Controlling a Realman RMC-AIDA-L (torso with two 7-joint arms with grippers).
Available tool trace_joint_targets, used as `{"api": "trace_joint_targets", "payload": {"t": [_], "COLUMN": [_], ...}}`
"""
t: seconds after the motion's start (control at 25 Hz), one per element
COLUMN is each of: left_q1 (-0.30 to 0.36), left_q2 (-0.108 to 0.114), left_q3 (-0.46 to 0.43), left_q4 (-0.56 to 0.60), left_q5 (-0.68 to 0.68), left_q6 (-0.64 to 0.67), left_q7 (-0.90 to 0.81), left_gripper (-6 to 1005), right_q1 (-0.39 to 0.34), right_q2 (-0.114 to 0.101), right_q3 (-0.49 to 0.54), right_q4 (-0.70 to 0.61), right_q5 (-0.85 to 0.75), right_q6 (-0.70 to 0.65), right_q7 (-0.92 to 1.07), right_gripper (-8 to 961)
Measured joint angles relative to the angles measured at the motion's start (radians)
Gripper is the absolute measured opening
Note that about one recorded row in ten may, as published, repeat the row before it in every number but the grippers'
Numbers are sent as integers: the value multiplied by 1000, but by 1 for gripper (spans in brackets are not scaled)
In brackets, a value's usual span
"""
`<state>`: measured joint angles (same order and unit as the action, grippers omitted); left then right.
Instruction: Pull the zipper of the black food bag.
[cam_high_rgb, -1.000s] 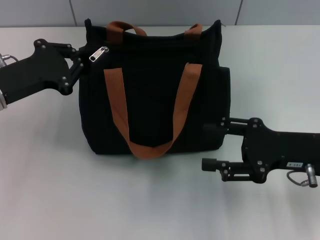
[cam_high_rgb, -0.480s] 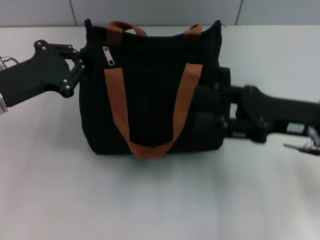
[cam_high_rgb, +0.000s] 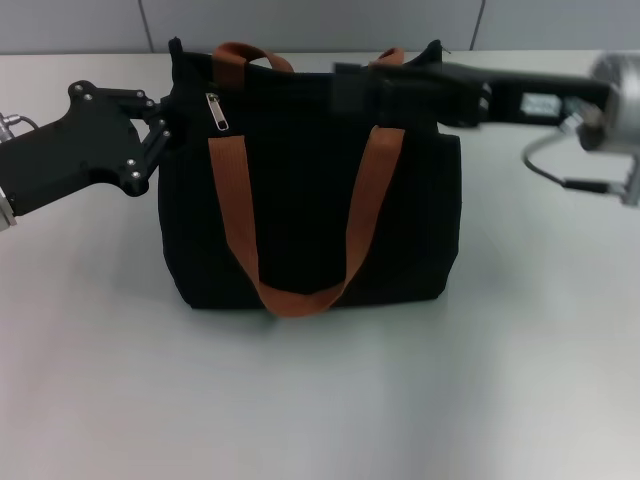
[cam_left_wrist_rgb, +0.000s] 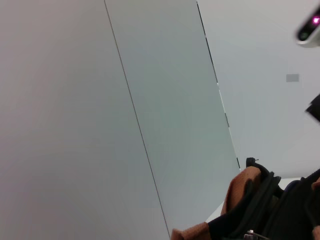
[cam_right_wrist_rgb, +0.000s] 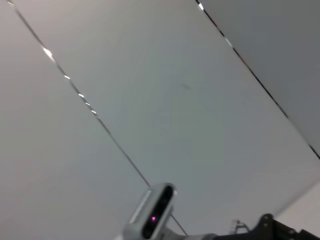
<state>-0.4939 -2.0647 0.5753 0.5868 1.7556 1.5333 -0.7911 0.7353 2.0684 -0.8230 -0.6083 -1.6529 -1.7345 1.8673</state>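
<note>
The black food bag (cam_high_rgb: 300, 200) stands upright mid-table with its rust-orange straps (cam_high_rgb: 232, 200) hanging down its front. The silver zipper pull (cam_high_rgb: 215, 111) hangs down near the bag's top left corner. My left gripper (cam_high_rgb: 163, 128) sits against the bag's upper left edge, its fingers drawn together on the fabric there, just left of the zipper. My right gripper (cam_high_rgb: 345, 80) reaches in from the right across the bag's top edge, to the right of the zipper and apart from it. The left wrist view shows black bag fabric (cam_left_wrist_rgb: 285, 210) and a strap (cam_left_wrist_rgb: 240, 192).
The bag stands on a white table (cam_high_rgb: 300, 400), with a grey panelled wall behind it. The right arm's cable loop (cam_high_rgb: 560, 175) hangs at the far right. The wrist views show mostly wall and a small camera housing (cam_right_wrist_rgb: 155, 212).
My right arm has risen from the table beside the bag's lower right to the bag's top edge. The zipper pull has dropped from pointing down-left to hanging down. My left gripper has not moved.
</note>
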Motion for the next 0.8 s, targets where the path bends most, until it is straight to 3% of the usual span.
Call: {"api": "trace_joint_targets", "payload": {"t": [0.32, 0.8], "left_q1": [0, -9], "left_q2": [0, 0], "left_q3": [8, 9], "left_q4": [-1, -1], "left_q5": [-1, -1], "left_q6": [-5, -7], "left_q7": [-2, -7], "left_gripper": [29, 29], "right_q1": [118, 193], "right_q2": [-13, -14], "right_q3": [-47, -82], "right_q4": [-14, -10], "right_q5": [-100, -162], "right_q6": [156, 221], "right_q7": [190, 306], "right_gripper": [731, 728]}}
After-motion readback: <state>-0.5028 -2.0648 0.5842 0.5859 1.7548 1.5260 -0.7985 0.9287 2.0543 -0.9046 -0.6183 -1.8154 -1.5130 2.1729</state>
